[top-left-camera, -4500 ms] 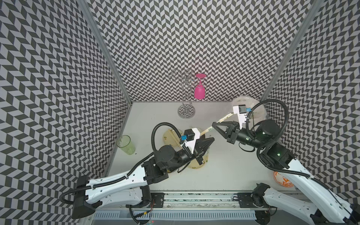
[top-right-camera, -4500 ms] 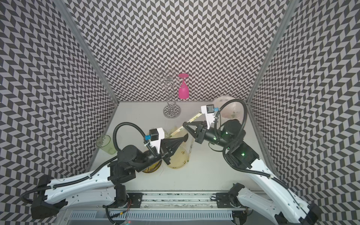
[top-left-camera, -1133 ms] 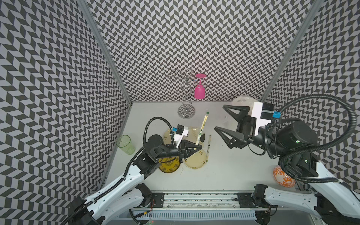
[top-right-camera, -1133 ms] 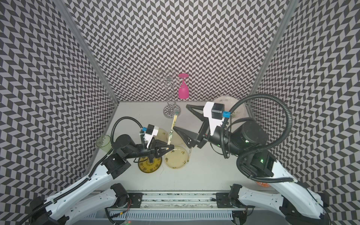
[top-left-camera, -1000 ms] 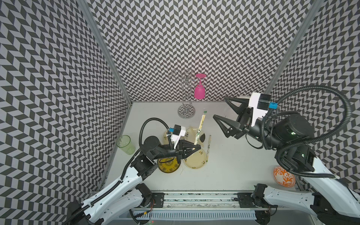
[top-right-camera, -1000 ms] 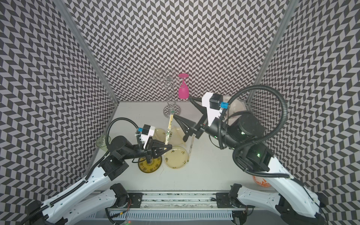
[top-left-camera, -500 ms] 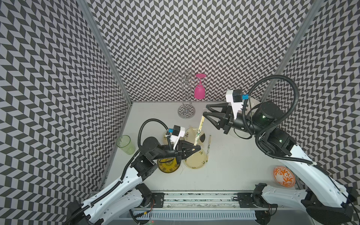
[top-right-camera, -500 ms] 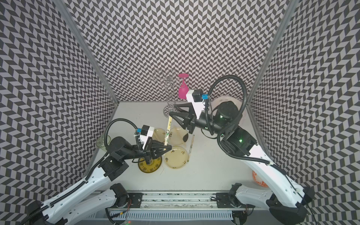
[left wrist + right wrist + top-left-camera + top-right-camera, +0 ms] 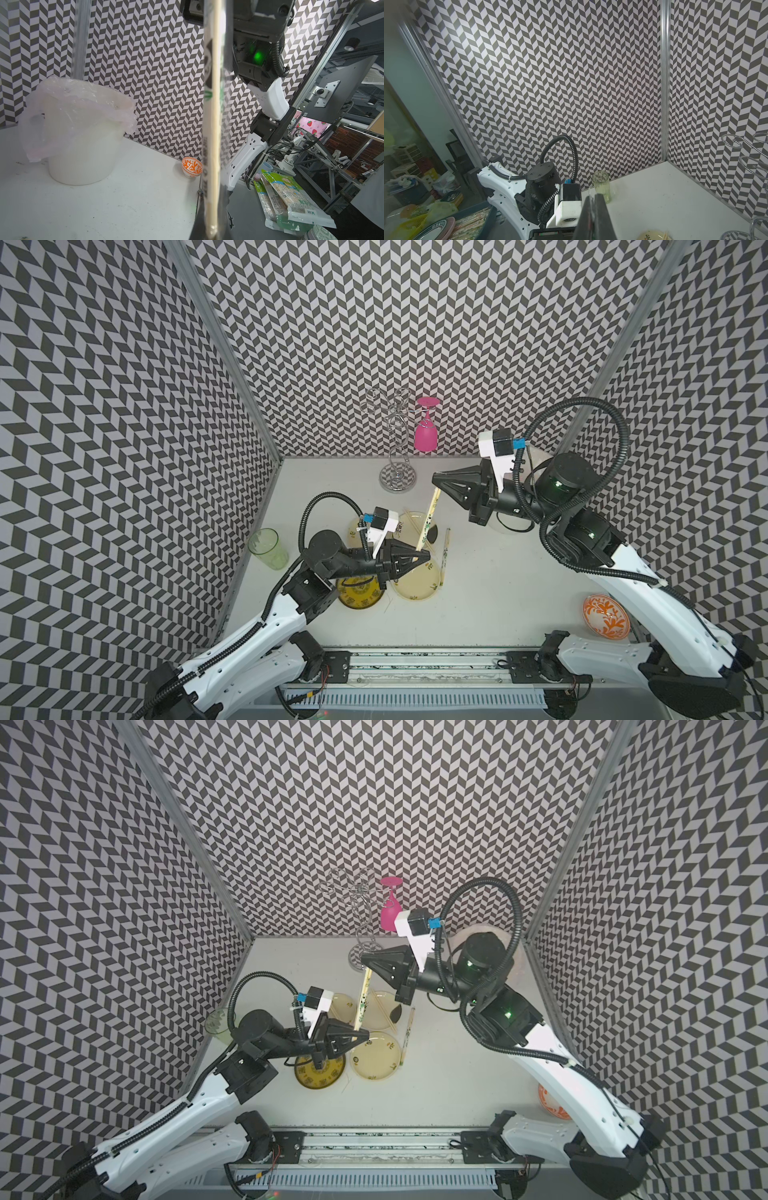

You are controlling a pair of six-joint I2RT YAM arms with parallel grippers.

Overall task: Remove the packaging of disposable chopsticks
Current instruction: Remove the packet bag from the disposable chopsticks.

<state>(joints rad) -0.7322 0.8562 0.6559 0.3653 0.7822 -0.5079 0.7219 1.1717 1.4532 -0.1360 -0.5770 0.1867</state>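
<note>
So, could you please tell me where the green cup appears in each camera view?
Both top views: the green cup stands by the left wall, beside the left arm, whose cable partly hides it in a top view.
Left wrist: not in it.
Right wrist: the cup stands on the table against the wall, beyond the left arm.
Shared landmark: the metal corner post behind the cup.

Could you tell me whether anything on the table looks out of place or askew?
Nothing is spilled or broken. A printed sleeve lies slanted on the table beside the pale plate, its near end at the rim, and a bare chopstick pair lies loose across the plate behind it.
</note>
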